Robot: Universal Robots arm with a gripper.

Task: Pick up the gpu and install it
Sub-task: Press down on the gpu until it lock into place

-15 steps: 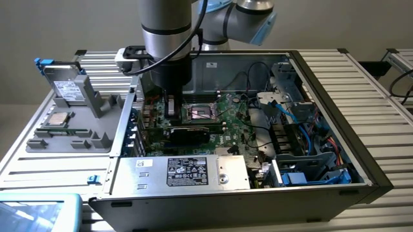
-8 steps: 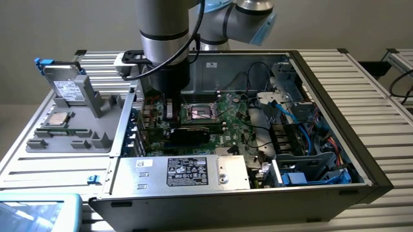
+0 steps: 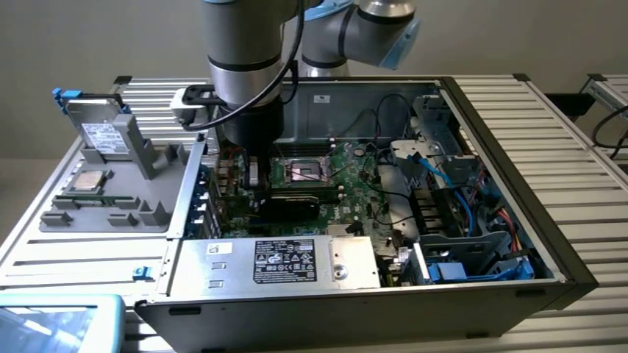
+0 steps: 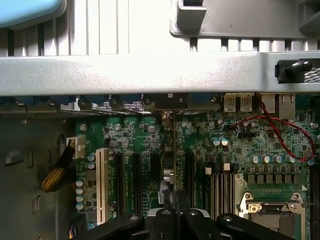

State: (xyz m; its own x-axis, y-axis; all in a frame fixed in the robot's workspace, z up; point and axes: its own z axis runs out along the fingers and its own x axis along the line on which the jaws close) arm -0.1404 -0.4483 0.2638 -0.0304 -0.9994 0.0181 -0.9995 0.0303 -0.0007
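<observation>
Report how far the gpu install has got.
Done: the gpu is picked up and is inside the open computer case. In hand: the gripper has its jaws shut on the card, holding it edge-on at the expansion slots of the motherboard. Left: seating. Whether the card is home in a slot cannot be told.

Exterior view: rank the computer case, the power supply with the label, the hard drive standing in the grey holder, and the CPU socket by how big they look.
1. computer case
2. power supply
3. hard drive
4. CPU socket, smallest, though it lies farther back than the power supply.
</observation>
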